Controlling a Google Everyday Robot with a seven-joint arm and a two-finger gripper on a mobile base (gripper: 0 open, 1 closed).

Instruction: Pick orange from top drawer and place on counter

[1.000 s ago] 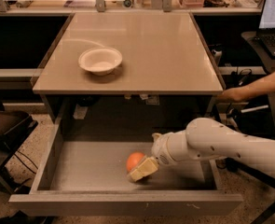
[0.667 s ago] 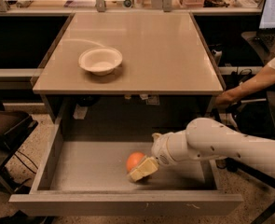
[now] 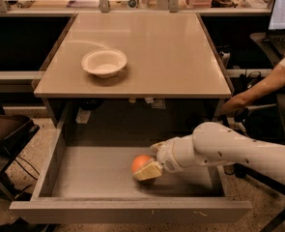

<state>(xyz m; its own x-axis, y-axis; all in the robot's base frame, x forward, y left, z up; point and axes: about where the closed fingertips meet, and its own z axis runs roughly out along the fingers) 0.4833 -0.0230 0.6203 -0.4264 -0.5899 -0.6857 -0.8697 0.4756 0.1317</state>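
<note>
Little has moved since a second ago: the orange (image 3: 140,162) is sitting as before and the end effector's fingers have closed in on it, while a person's forearm (image 3: 263,84) at the right is hanging slightly lower. The end effector is hiding the orange's right side (gripping or not, I cannot tell). Both are resting right of centre in the open top drawer (image 3: 84,178), grey and flat-bottomed. Above, the glossy tan counter (image 3: 171,52) is carrying a round white bowl (image 3: 104,62).
</note>
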